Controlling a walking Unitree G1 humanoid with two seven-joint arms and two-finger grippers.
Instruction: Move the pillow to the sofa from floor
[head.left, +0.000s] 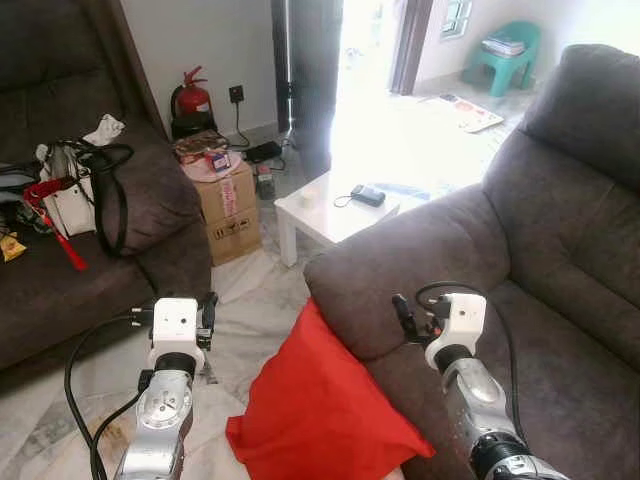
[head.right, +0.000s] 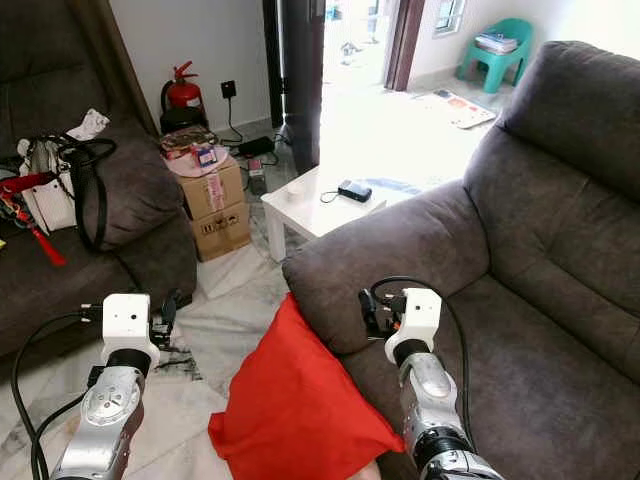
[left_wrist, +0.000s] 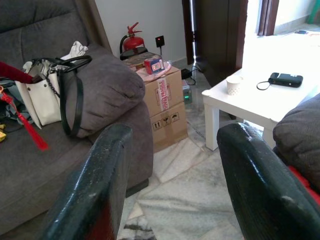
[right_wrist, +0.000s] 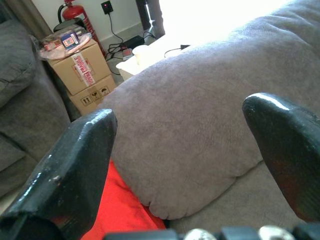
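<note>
At lower centre of my head view the pillow stands on the floor, leaning against the sofa filling the right side. A second couch sits at left with a handbag on it. Between them, farther back, are a cardboard box and a small table, the box left of the table.

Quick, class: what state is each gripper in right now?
Left gripper: open, holding nothing.
Right gripper: open, holding nothing, near the red pillow.

Marble floor bears the red pillow and cardboard boxes.
</note>
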